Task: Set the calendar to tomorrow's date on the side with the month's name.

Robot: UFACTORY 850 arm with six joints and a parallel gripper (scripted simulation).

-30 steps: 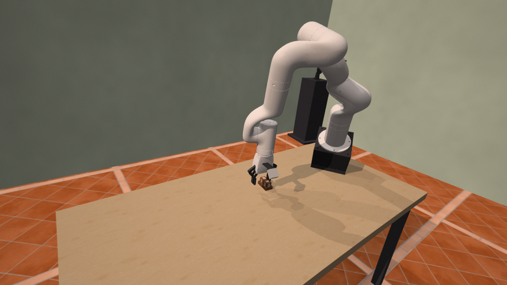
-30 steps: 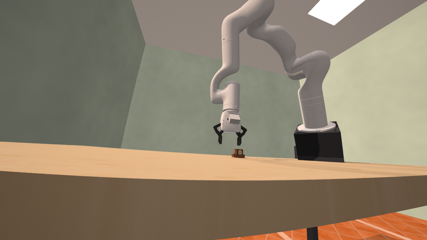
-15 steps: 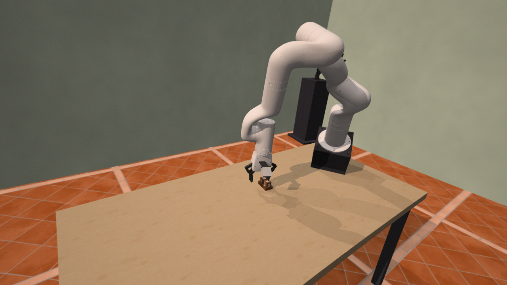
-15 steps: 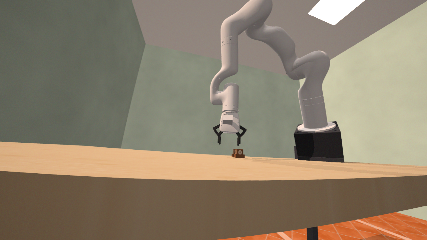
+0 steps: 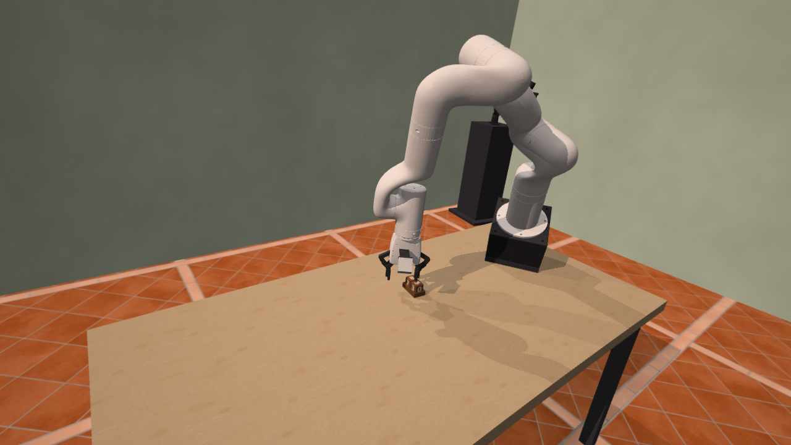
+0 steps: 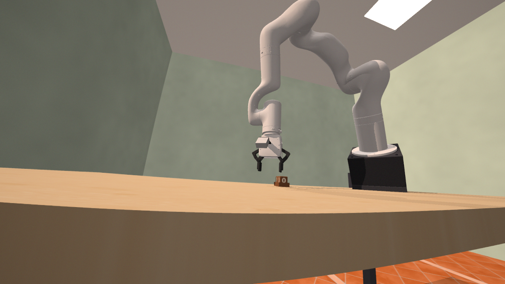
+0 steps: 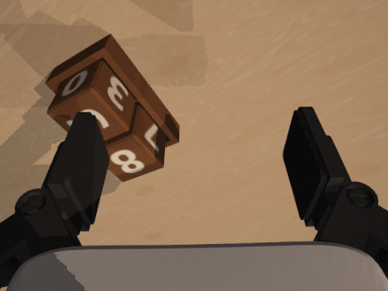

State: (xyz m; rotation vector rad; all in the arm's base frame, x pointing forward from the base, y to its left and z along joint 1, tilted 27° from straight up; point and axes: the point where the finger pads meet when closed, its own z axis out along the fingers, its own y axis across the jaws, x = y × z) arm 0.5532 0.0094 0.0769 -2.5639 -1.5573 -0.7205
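The small brown calendar tray (image 5: 418, 293) (image 6: 281, 184) (image 7: 141, 77) lies flat on the wooden table (image 5: 276, 360) (image 6: 141, 190) with two brown digit cubes standing in it side by side. In the wrist view one cube (image 7: 115, 93) shows a 3 and a 0 on its sides. The other cube (image 7: 129, 161) shows an 8 on top. In the exterior view the facing side reads like 1 and 0. My gripper (image 5: 403, 274) (image 6: 270, 169) (image 7: 195, 132) is open and empty. It hangs a little above the calendar, off to one side, with its left finger over the cubes.
The arm's black base block (image 5: 516, 243) (image 6: 376, 172) stands at the table's far corner, and a tall black cabinet (image 5: 484, 165) stands on the floor behind it. The calendar lies near the table's far edge.
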